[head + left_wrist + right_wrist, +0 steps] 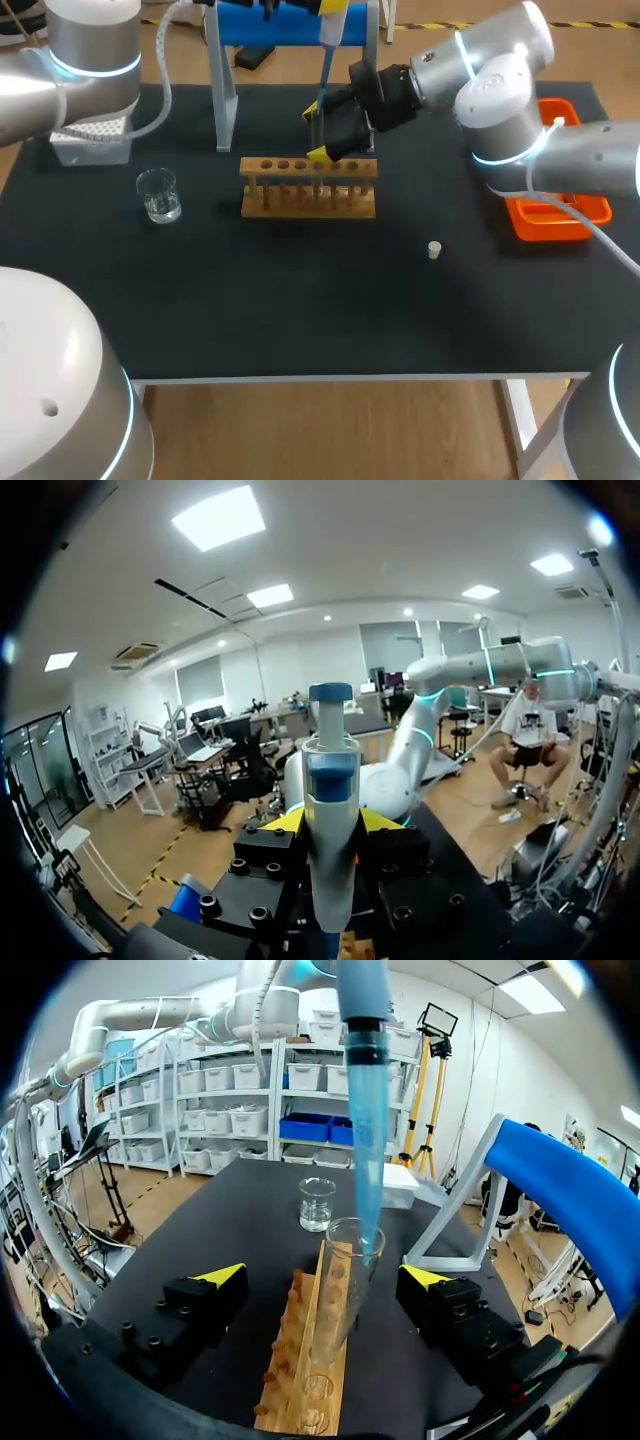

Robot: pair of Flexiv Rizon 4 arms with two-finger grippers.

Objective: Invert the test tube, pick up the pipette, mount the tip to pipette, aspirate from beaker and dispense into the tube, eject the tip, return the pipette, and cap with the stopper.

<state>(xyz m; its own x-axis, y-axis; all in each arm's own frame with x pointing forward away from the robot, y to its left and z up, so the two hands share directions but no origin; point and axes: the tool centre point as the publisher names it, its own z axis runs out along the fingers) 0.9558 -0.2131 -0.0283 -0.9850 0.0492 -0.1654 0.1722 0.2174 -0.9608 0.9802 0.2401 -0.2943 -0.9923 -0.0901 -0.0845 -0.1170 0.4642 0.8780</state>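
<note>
Test tube point(340, 1290): likely fragile, slick glass, upright in rack point(290, 1360); hold mid-wall. Right gripper point(322, 1275) open-fingered astride it; left gripper point(332, 820) clamps pipette point(332, 780).

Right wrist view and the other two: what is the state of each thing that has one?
Tube: standing in the rack, uncapped, tip's end in its mouth.
Tip: mounted on the pipette.
Pipette: held in the left gripper.
Left gripper: shut on the pipette.
Right gripper: open, fingers either side of the tube.
Stopper: loose on the table.
Beaker: upright.
</note>
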